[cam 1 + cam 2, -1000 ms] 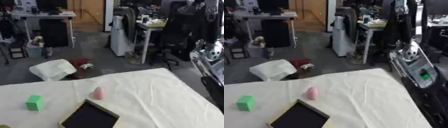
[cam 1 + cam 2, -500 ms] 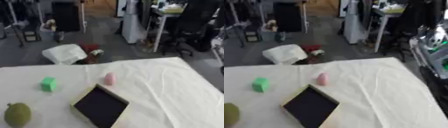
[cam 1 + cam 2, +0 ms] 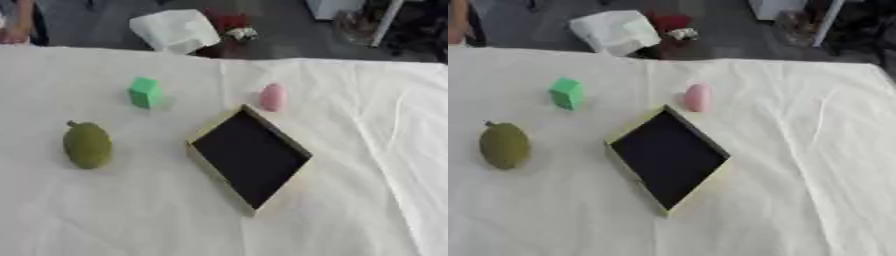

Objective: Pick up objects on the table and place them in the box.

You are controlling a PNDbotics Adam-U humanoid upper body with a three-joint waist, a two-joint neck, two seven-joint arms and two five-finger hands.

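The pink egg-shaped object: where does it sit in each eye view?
Left eye view: pink object right of centre, upper half, by the box's far corner.
Right eye view: near centre, upper half.
Shared landmark: green block to its left.

The table (image 3: 367, 210) is being covered by a creased cream cloth (image 3: 105, 220). Near its middle a shallow box (image 3: 250, 158) with a black inside and pale walls is lying cornerwise. A pink rounded object (image 3: 273, 96) is resting just beyond the box's far corner. Towards the left edge a green block (image 3: 144, 92) is standing, and nearer the front a green fruit (image 3: 87, 145) is lying.
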